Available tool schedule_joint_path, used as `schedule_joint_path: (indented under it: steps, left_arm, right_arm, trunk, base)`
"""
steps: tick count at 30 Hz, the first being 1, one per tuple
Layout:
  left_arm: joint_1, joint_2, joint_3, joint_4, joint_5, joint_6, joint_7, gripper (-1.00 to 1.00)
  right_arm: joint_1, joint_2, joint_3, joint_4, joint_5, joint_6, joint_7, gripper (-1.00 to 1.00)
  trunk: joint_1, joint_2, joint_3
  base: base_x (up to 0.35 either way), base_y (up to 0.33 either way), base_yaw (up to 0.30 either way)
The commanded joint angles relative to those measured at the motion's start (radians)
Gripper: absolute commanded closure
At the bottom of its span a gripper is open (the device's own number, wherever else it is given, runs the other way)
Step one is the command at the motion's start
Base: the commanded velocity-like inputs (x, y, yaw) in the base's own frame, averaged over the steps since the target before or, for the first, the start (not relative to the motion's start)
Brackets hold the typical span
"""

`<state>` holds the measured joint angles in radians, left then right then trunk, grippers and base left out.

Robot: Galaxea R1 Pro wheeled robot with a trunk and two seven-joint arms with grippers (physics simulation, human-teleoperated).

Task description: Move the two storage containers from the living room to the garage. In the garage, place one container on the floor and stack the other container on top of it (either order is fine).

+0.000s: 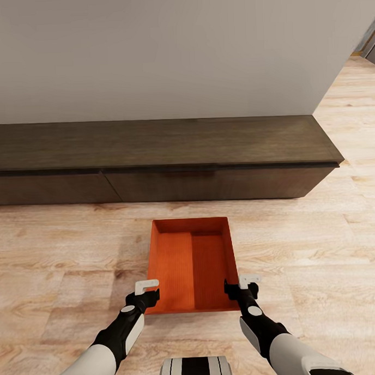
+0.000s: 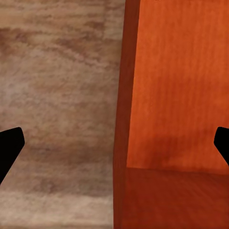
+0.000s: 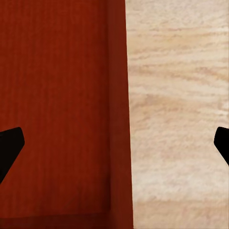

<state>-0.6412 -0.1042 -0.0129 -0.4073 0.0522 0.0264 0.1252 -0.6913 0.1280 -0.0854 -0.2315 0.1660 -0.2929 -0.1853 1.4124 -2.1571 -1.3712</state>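
Head view: one orange bin [image 1: 192, 263] sits on the wood-plank floor [image 1: 59, 258] of the living room, just in front of a long low dark bench [image 1: 153, 156] against a pale wall [image 1: 149, 53]. Only this bin is visible. It is open-topped and looks empty.

Orientation: the bin's long axis runs away from the robot, toward the bench; the short near wall faces the robot's base. It lies square to the bench front, not tilted.

End effectors: the left end effector [image 1: 144, 293] is at the bin's near-left corner, the right end effector [image 1: 239, 286] at its near-right corner. Left wrist view: the two dark fingertips are set wide, the bin's left side wall [image 2: 123, 114] running between them, floor to one side and bin interior to the other. Right wrist view: same picture mirrored, fingertips wide, right side wall [image 3: 119, 114] between them. Both end effectors are spread open and straddle a wall; neither has closed on it. Whether the fingers have dropped low enough around the rim cannot be told.

Step in hand, as judged: the two-handed pick-up of the first bin in the living room, pre-grasp stage. The task is barely begun.

Next move calls for: closing both on the side walls together, at matched height, then a level lift. Thin walls; an uneven squeeze could skew the bin.
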Motion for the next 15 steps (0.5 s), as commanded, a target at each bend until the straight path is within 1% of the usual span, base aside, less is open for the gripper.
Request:
schedule_joint_path:
  steps: [1, 15]
  left_arm:
    - [0.000, 0.000, -0.001, -0.002, 0.006, 0.003, 0.004, -1.00]
    - [0.000, 0.001, 0.001, -0.002, 0.006, 0.003, 0.004, -1.00]
  right_arm:
    - [-0.001, 0.001, -0.008, 0.002, 0.010, -0.003, -0.001, -1.00]
    - [-0.001, -0.001, -0.008, 0.008, 0.007, -0.003, 0.000, -1.00]
  trunk:
    - [0.000, 0.000, 0.000]
    - [0.000, 0.000, 0.000]
  base:
    - [0.000, 0.000, 0.000]
    - [0.000, 0.000, 0.000]
